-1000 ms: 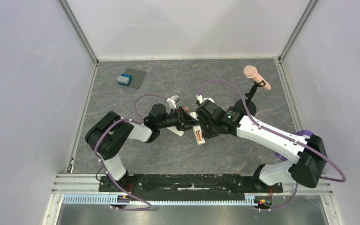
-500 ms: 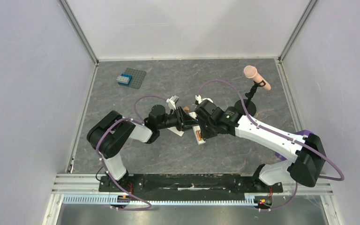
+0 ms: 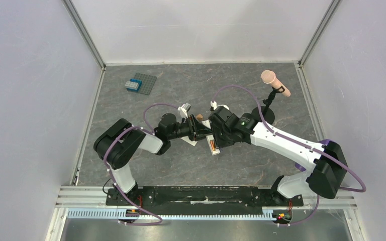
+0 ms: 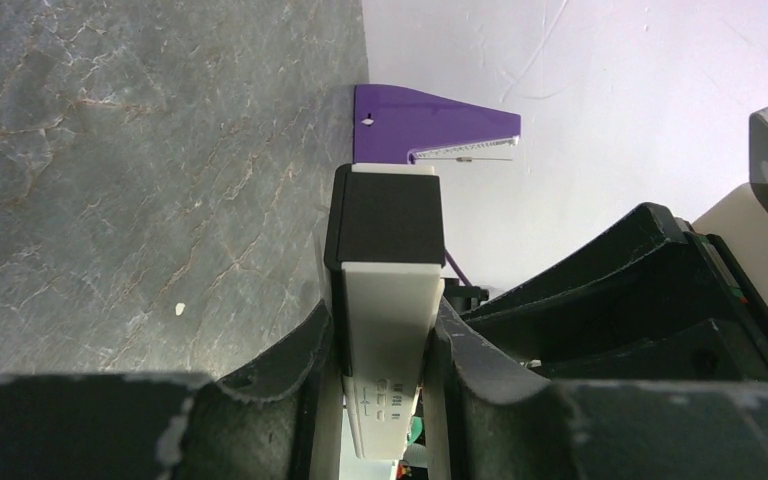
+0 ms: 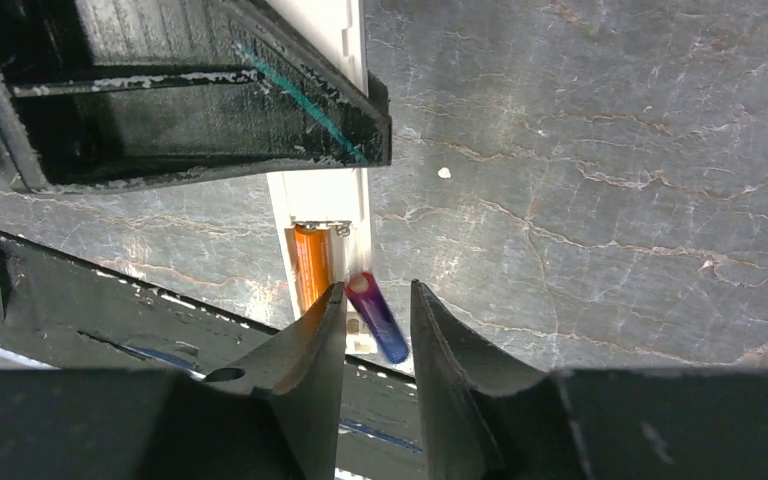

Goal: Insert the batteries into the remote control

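Observation:
My left gripper (image 4: 385, 325) is shut on the remote control (image 4: 388, 300), a cream-white bar held by its long sides above the table. In the right wrist view the remote control (image 5: 322, 205) runs down from under the left gripper's black fingers. An orange battery (image 5: 310, 265) lies in its recess. A dark blue battery (image 5: 378, 318) lies tilted and blurred over the recess's right edge, between the fingers of my right gripper (image 5: 377, 292). Those jaws stand apart, with a gap beside the battery. From above, both grippers (image 3: 205, 131) meet at the table's middle.
A grey studded plate with a blue brick (image 3: 141, 83) sits at the back left. A pink microphone on a black stand (image 3: 275, 83) is at the back right. A purple wedge (image 4: 430, 125) rests by the right wall. A small white piece (image 3: 185, 108) lies under the left gripper.
The right gripper's jaws have parted and the blue battery now sits loose between them. Both arms have barely moved.

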Tool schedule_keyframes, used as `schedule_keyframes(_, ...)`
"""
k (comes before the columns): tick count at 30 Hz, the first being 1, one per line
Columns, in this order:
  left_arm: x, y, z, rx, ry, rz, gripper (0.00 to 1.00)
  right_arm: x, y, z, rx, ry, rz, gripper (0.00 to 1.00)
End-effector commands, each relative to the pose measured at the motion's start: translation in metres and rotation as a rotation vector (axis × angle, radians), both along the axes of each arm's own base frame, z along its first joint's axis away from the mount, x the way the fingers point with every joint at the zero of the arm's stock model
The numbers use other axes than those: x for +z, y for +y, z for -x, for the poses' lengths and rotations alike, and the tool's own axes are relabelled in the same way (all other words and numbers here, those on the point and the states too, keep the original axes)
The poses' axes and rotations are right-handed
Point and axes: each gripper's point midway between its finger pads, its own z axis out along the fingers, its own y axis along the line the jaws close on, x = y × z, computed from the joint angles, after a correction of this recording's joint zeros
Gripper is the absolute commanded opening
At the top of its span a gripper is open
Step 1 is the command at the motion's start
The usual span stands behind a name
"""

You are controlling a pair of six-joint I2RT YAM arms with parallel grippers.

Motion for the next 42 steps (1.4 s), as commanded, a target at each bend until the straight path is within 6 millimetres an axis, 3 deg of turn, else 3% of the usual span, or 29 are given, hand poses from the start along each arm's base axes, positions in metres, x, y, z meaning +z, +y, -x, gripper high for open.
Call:
schedule_keyframes(1, 0.014, 0.0, -0.002, 0.0, -0.02, 0.066, 0.02, 0.01, 0.005, -0.007, -0.024, -0.023, -0.044, 0.33)
schedule_keyframes(8, 0.012, 0.001, -0.003, 0.012, -0.017, 0.062, 0.02, 0.026, 0.011, -0.01, -0.042, -0.042, -0.139, 0.33)
schedule_keyframes(14, -0.013, 0.015, -0.013, 0.074, -0.035, -0.075, 0.02, 0.008, -0.011, -0.007, -0.083, -0.051, -0.075, 0.34)
schedule_keyframes(20, -0.036, 0.043, -0.024, 0.162, -0.126, -0.328, 0.02, -0.029, -0.034, 0.008, -0.038, -0.025, 0.006, 0.42)
schedule_keyframes(27, -0.026, 0.059, -0.033, 0.192, -0.199, -0.418, 0.02, -0.06, -0.005, 0.029, 0.301, -0.075, -0.034, 0.48)
schedule_keyframes(33, -0.016, 0.084, -0.048, 0.251, -0.216, -0.447, 0.02, -0.064, 0.017, 0.016, 0.58, -0.23, 0.03, 0.49)
schedule_keyframes(42, -0.009, 0.112, -0.064, 0.305, -0.201, -0.467, 0.02, -0.078, 0.007, 0.034, 1.095, -0.212, 0.129, 0.52)
